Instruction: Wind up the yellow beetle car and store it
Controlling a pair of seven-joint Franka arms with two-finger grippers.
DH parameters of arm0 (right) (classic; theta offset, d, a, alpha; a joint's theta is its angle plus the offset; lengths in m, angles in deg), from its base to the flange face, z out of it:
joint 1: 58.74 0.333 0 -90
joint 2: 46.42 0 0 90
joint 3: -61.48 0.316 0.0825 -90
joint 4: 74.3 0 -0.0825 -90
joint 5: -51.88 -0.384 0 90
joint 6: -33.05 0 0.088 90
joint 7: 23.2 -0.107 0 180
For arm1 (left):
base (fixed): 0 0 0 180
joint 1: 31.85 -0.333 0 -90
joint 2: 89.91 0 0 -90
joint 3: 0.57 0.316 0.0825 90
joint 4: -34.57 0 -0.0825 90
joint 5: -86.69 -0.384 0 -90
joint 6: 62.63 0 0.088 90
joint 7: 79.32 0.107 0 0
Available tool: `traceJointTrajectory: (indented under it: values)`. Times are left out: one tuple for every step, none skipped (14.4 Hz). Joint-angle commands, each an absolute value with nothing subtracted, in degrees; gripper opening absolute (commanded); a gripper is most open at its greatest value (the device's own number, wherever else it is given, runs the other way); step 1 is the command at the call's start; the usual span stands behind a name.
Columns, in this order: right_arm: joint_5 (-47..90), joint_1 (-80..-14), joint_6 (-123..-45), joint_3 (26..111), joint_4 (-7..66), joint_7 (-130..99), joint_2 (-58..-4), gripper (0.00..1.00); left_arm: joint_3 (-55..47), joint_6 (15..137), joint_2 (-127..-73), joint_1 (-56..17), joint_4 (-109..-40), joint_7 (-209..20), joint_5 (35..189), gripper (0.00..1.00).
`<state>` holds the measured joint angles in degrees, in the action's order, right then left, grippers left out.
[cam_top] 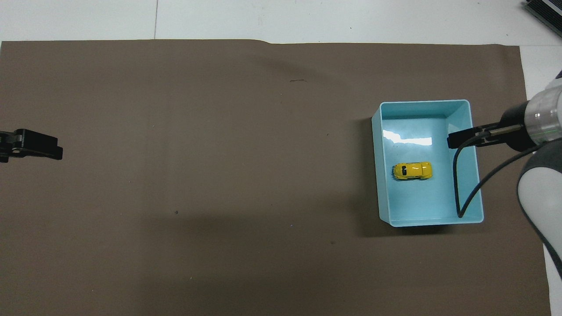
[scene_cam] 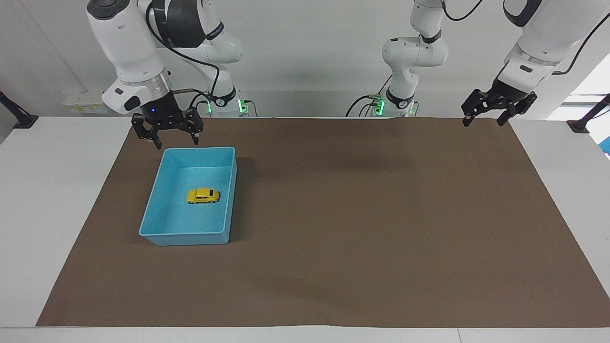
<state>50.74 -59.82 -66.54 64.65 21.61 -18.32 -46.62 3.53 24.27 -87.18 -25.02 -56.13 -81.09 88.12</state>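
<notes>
In the blue bin (scene_cam: 157,207), yellow beetle car (scene_cam: 203,196) alone, right gripper (scene_cam: 167,132) spread wide, left gripper (scene_cam: 498,108) spread wide

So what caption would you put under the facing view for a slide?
Yellow beetle car rests in the blue bin; open right end effector hangs above the bin's robot-side rim.

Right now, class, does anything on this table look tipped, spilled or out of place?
Nothing stands out. The yellow car sits upright on its wheels in the blue bin, and both grippers hang free, right gripper and left gripper.
</notes>
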Motion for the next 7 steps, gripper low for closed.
traceJointTrajectory:
  values:
    - [49.86,-60.67,-62.49,65.26,15.61,-20.12,-43.35,1.00,3.21,22.97,-87.45,-25.52,-54.99,-81.52,87.48,1.00]
    - [49.95,-60.23,-62.40,65.34,15.61,-20.73,-43.35,1.00,3.21,22.97,-87.45,-25.52,-54.91,-81.44,87.48,1.00]
    - [50.73,-59.71,-62.49,65.34,15.61,-20.91,-43.35,1.00,3.21,22.97,-87.45,-25.52,-54.91,-81.43,87.48,1.00]
    - [50.91,-59.53,-62.57,65.87,15.78,-20.83,-43.44,1.00,3.21,22.97,-87.45,-25.52,-54.99,-81.52,87.48,1.00]
    - [50.83,-59.44,-62.57,66.05,15.78,-20.91,-43.44,1.00,3.21,22.97,-87.45,-25.52,-54.99,-81.44,87.48,1.00]
    - [50.57,-59.53,-62.84,66.05,15.87,-20.91,-43.61,1.00,3.21,22.97,-87.45,-25.52,-54.91,-81.52,87.48,1.00]
    - [50.65,-59.87,-62.58,66.05,15.87,-20.74,-43.61,1.00,3.21,22.97,-87.45,-25.52,-54.91,-81.52,87.48,1.00]
